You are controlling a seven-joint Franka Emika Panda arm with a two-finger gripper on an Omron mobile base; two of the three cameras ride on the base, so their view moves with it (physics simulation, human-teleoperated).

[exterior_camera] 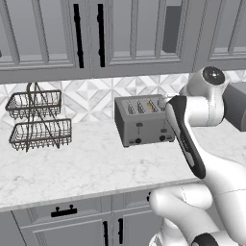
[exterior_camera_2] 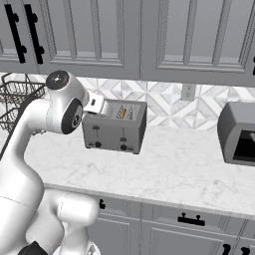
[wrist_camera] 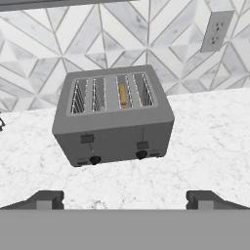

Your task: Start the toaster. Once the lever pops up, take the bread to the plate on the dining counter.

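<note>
Toaster (wrist_camera: 113,116): boxy grey metal, four slots on top, two levers and small black knobs on the front; it stands on the marble surface (exterior_camera: 86,163) against the tiled backsplash, and by its build it should stay put under a downward push.
Levers: the left lever (wrist_camera: 87,138) sits a little higher than the right lever (wrist_camera: 142,145); both are small stiff tabs, best pressed from above with one fingertip rather than pinched.
Bread (wrist_camera: 123,94): a thin tan slice on edge in the third slot from the toaster's left as seen from the front, the top barely showing; likely light, stiff and crumbly once toasted, so take it by its flat faces at the top edge, gently.
Other slots: the remaining three look empty.
Claw (wrist_camera: 125,200): released, jaws spread wide, holding nothing, hovering in front of the toaster and above the surface.
Wire basket rack (exterior_camera: 38,120): two tiers, left of the toaster; contents too faint to tell.
Dark grey appliance (exterior_camera_2: 238,133): right of the toaster, well apart.
</note>
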